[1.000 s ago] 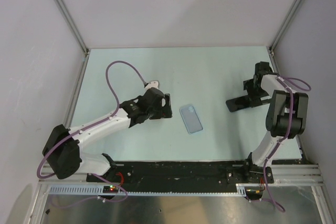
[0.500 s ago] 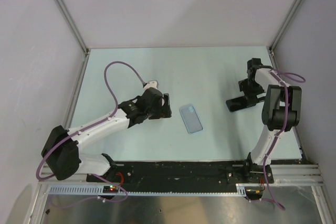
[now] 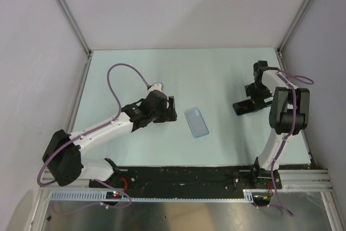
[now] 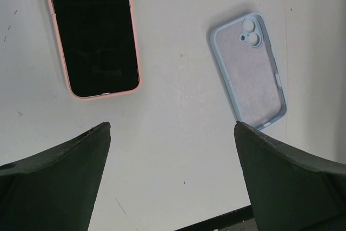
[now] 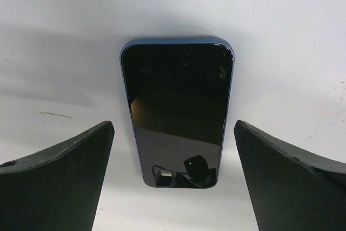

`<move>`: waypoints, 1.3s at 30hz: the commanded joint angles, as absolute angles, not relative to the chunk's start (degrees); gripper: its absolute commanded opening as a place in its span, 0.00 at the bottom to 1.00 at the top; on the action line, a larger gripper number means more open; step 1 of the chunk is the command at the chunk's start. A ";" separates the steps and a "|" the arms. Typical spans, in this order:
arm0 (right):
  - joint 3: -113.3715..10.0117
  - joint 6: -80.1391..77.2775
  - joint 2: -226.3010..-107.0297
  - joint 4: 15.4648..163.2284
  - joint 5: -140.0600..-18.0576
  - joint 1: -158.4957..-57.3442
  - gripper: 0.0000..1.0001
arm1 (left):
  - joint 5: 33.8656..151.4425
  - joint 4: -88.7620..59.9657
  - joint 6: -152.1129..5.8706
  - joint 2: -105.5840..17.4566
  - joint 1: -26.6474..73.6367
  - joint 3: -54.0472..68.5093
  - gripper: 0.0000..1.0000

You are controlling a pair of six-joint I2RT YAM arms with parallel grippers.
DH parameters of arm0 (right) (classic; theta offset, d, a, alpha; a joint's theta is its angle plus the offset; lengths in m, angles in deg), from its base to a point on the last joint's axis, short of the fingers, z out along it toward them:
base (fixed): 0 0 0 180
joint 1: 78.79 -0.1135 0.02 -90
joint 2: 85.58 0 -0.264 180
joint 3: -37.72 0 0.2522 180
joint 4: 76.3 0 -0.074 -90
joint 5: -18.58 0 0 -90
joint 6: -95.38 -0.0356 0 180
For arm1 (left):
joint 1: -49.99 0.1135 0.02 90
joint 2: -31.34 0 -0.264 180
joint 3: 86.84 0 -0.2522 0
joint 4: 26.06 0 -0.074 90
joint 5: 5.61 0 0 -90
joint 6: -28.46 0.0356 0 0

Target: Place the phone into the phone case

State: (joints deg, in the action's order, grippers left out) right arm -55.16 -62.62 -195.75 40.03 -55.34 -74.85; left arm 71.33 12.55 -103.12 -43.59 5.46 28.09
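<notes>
Three task things lie flat on the bench (image 3: 135, 68): two phones and one phone case. The phone case (image 3: 197, 122) sits about mid-bench, somewhat toward the near edge. It is a pale blue, soft-looking shell with rounded corners, a raised rim and a matte greyish lining facing up. Two round camera holes are cut in one corner.

The pink-rimmed phone (image 4: 92, 33) lies screen up just beside the case, with a strip of bare bench between them. It is a glossy black rectangle edged in a thin pink band. The blue-rimmed phone (image 5: 177, 106) lies near the right edge of the bench, well apart from the case. It is also screen up, and its dark glass mirrors the camera above it.

There are two arms, white with black joints, each trailing one purple cable (image 3: 116, 74). The left gripper (image 4: 172, 125) hangs above the bench with its two dark, wedge-shaped fingers (image 4: 59, 177) spread wide. It grips nothing, and the pink-rimmed phone and the case lie just ahead of it. The right gripper (image 5: 174, 128) likewise has its fingers wide apart, one on either side of the blue-rimmed phone's near end and clear of it.

The bench top is pale and matte, marked with small specks and fine scratches.
</notes>
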 commanded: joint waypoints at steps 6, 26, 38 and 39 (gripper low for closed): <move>-57.18 -64.79 -198.55 38.26 -53.83 -75.73 0.99 | 71.37 10.74 -102.94 -40.84 5.80 29.09 1.00; -50.81 -44.10 -195.20 50.23 -56.06 -84.36 0.72 | 72.26 10.63 -104.15 -42.60 6.04 29.79 1.00; -46.29 -29.32 -191.64 56.88 -69.06 -91.43 0.54 | 73.21 10.37 -106.27 -45.40 5.95 30.59 1.00; -45.89 -28.32 -191.08 57.77 -71.03 -91.93 0.53 | 73.31 10.29 -106.58 -45.79 5.91 30.70 1.00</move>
State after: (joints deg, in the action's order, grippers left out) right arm -47.70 -33.27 -193.66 53.50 -60.15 -88.33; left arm 72.86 12.17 -104.65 -44.71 5.57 30.36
